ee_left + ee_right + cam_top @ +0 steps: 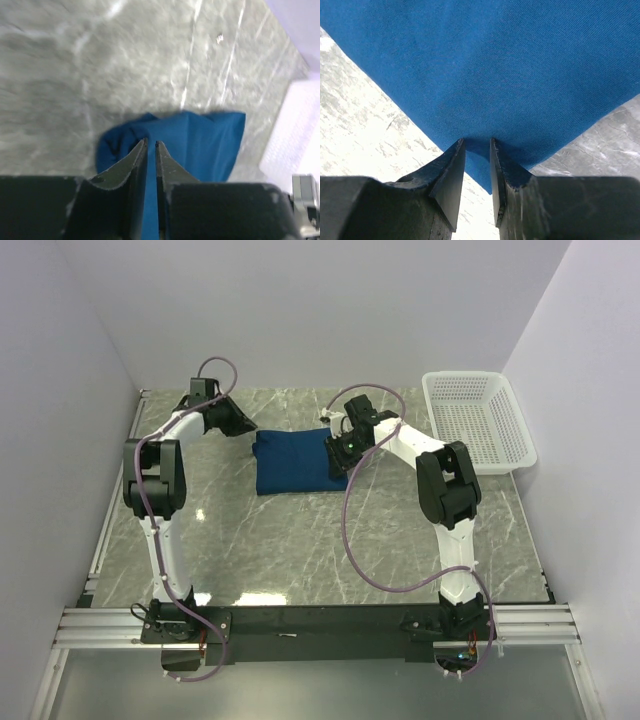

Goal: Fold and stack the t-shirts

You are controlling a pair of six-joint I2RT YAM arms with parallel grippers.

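The dark blue t-shirt (292,462) lies as a folded rectangle at the back middle of the marble table; its print is hidden. My left gripper (244,430) is at the shirt's far left corner. In the left wrist view, its jaws (151,142) are nearly closed, with blue cloth (200,140) showing in the thin gap. My right gripper (340,448) is at the shirt's right edge. In the right wrist view, its jaws (477,141) are partly open around a corner of the cloth (485,65), which fills the gap between them.
A white mesh basket (478,420) stands at the back right, close to the right arm; its blurred edge shows in the left wrist view (295,125). White walls enclose the table on three sides. Purple cables loop from both arms.
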